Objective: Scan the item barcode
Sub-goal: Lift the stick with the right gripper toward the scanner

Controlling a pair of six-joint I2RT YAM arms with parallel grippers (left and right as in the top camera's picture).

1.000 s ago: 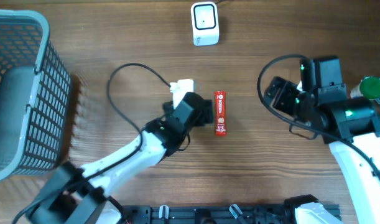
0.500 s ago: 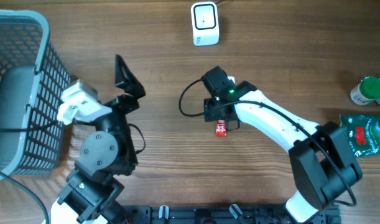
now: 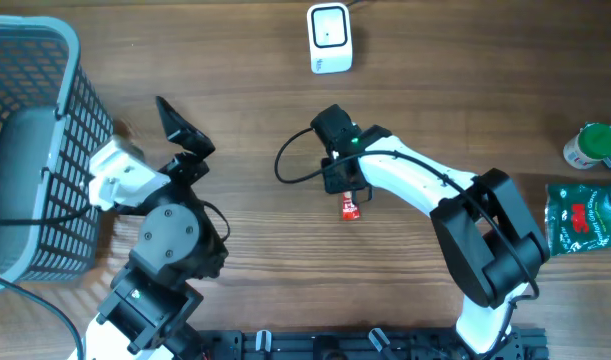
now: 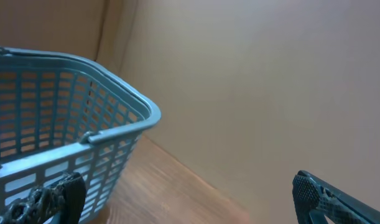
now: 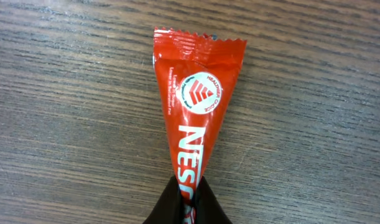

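Observation:
The item is a slim red sachet point(image 3: 349, 207) with white lettering, lying on the wooden table at centre. My right gripper point(image 3: 343, 186) is over its upper part, shut on it. In the right wrist view the sachet point(image 5: 199, 99) is pinched narrow between the dark fingers of the right gripper point(image 5: 188, 204). The white barcode scanner point(image 3: 329, 38) stands at the back of the table, well apart from the sachet. My left gripper point(image 3: 177, 132) is raised at the left near the basket. In the left wrist view the left gripper point(image 4: 190, 205) is open, with nothing between its fingers.
A blue-grey mesh basket point(image 3: 70, 60) fills the far left and shows close in the left wrist view as the basket point(image 4: 84, 124). A green-capped bottle point(image 3: 592, 145) and a green packet point(image 3: 585, 215) lie at the right edge.
My right arm swung in from the right to the sachet and shut on it, shifting it slightly. My left arm pulled away from the sachet towards the basket and rose.

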